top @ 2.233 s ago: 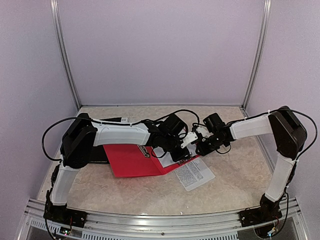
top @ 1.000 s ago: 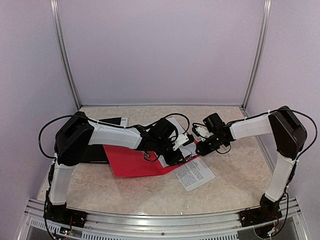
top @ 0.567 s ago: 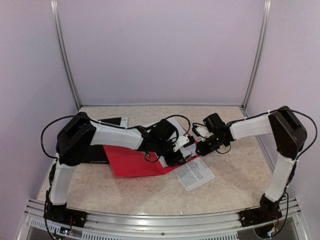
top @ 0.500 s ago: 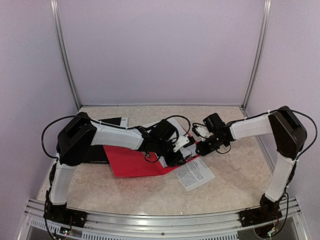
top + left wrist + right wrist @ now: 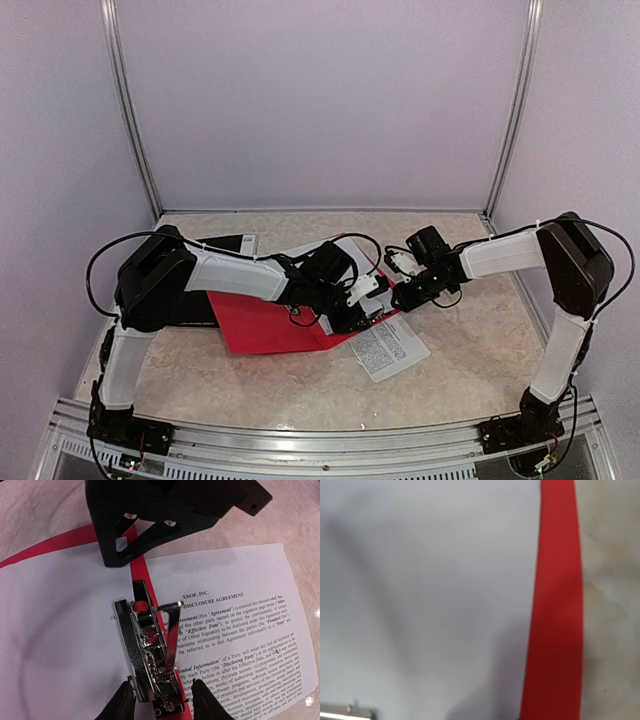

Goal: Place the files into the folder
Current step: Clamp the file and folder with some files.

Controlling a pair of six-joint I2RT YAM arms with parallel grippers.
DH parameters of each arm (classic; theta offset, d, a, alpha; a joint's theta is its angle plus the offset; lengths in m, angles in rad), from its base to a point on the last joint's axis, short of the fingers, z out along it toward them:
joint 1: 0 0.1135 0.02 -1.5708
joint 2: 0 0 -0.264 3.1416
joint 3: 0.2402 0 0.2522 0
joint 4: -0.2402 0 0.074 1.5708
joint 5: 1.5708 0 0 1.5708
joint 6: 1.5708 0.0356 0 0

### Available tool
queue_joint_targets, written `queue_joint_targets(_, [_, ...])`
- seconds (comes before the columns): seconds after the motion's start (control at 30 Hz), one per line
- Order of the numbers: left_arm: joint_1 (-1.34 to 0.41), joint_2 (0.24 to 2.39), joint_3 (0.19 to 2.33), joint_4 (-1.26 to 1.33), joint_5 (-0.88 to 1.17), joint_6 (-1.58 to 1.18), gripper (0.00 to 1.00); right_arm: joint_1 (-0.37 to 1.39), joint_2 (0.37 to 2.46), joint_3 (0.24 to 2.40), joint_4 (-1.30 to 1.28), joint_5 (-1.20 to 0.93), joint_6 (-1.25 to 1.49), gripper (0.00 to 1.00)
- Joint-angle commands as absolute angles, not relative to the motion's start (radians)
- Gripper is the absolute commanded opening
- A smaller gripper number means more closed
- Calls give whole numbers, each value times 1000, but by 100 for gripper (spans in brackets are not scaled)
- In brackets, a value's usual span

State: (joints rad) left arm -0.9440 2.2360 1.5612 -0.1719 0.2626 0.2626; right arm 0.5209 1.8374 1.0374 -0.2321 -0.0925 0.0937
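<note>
Centrally, the left gripper (image 5: 160, 705) stands partly open astride the near end of the metal clip (image 5: 150, 655) in the open red folder (image 5: 262, 325), holding nothing. A blank sheet (image 5: 60, 630) lies on the folder to one side of the clip, and a printed sheet (image 5: 240, 645) headed "XDOF, INC." and "DISCLOSURE AGREEMENT" lies to the other. The right gripper (image 5: 402, 292) is at the folder's edge, and its opening cannot be told.

Folder (image 5: 262, 325): solid red. Files (image 5: 240, 630): white, one sheet with dense black print, another blank. Clip (image 5: 150, 655): bright silver metal. Table (image 5: 300, 390): beige, marbled pattern. Walls (image 5: 320, 100): plain pale lilac.
</note>
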Motion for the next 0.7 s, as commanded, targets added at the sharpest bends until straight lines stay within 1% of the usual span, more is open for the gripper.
queue_joint_targets(0.0, [-947, 2272, 1575, -166, 278, 273, 37, 511, 1857, 1035, -278, -96, 86, 29])
queue_joint_targets(0.2, [-947, 2281, 1575, -167, 279, 271, 36, 510, 1857, 1033, -277, -97, 86, 29])
queue_joint_targets(0.5, [-952, 2287, 1565, -172, 267, 271, 27, 510, 1857, 1042, -281, -98, 83, 30])
queue_joint_targets(0.67, [-956, 2286, 1550, -164, 253, 271, 26, 510, 1851, 1052, -288, -97, 81, 30])
